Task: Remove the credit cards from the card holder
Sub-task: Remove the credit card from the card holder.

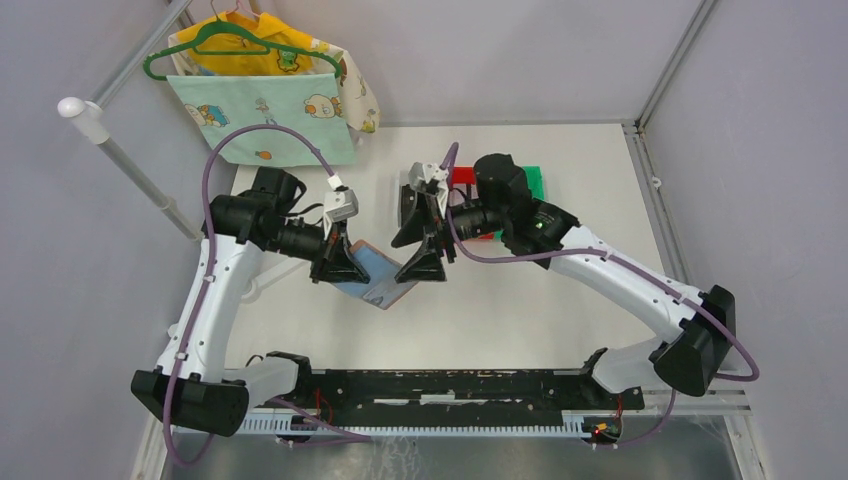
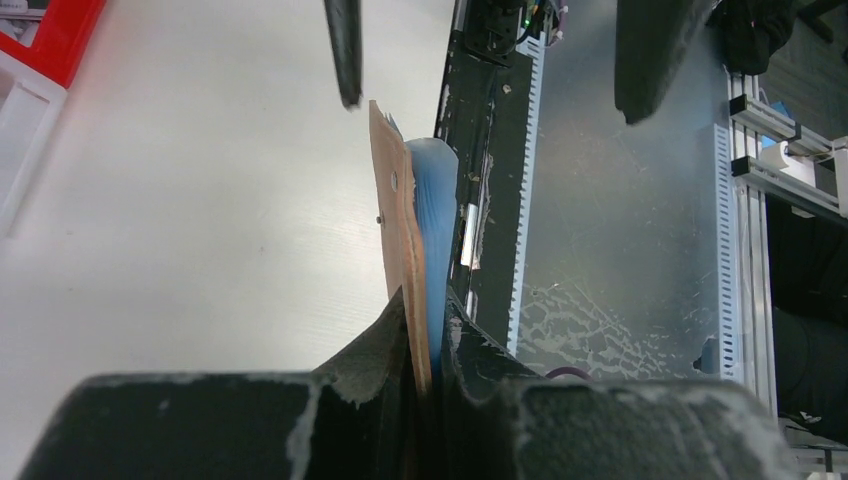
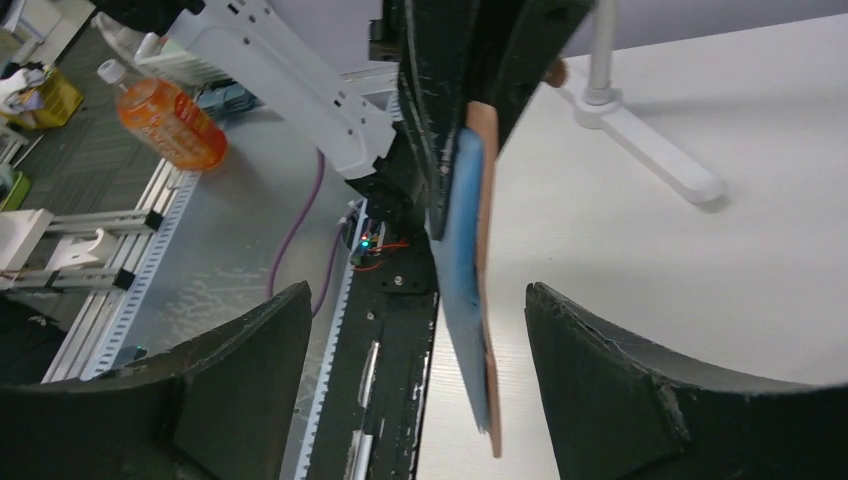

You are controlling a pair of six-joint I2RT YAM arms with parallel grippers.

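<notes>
Left end effector [image 2: 428, 345] was clenched on the card holder [image 2: 400, 230], which was held edge-on over the tabletop [image 2: 200, 200]. Right end effector [image 3: 410, 300] stood released, jaws wide, straddling the holder's free edge with gaps on either side.

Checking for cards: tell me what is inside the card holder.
The card holder, clamped edge-on in the left pincer, shows a blue inner layer against its tan cover. Whether cards sit inside is hidden.

Left hand [image 2: 428, 335] clamping card holder [image 2: 397, 215] edge-on, tan outside, blue inside
</notes>
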